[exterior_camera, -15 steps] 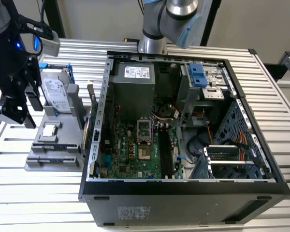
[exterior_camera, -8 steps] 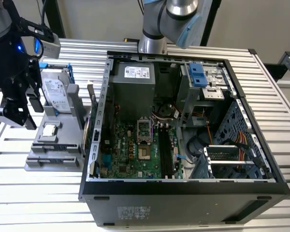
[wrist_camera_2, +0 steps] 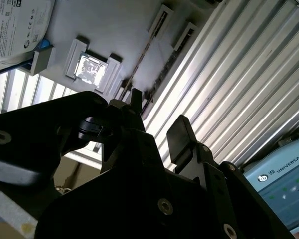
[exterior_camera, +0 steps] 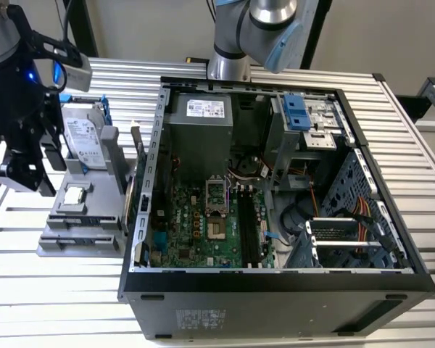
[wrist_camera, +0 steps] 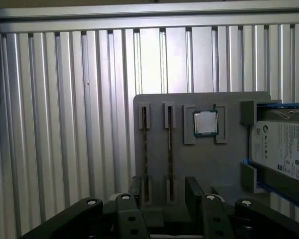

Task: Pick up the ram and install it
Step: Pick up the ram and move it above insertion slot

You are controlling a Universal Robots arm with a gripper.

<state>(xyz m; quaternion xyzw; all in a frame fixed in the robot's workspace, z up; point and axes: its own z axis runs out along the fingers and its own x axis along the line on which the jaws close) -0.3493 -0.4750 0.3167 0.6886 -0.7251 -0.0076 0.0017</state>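
Two ram sticks stand on edge in slots of a grey holder [wrist_camera: 224,164]; one ram stick [wrist_camera: 144,149] is beside the other [wrist_camera: 170,149]. In the second wrist view a ram edge [wrist_camera_2: 139,62] shows as a thin dark line. My gripper [wrist_camera: 164,191] is open, hanging above the holder's end with the sticks, its two black fingers [wrist_camera: 193,189] wider apart than the pair and holding nothing. In the exterior view the gripper [exterior_camera: 40,174] hovers at the exterior view's left, over the holder [exterior_camera: 94,210]. The motherboard's long black memory slots [exterior_camera: 250,225] lie inside the open computer case [exterior_camera: 275,279].
The holder also carries a square silver processor [wrist_camera: 206,123] and a hard drive [wrist_camera: 284,154] with a white label. The case stands in the middle of a ribbed aluminium table [exterior_camera: 58,304]. The arm's base [exterior_camera: 228,65] rises behind the case.
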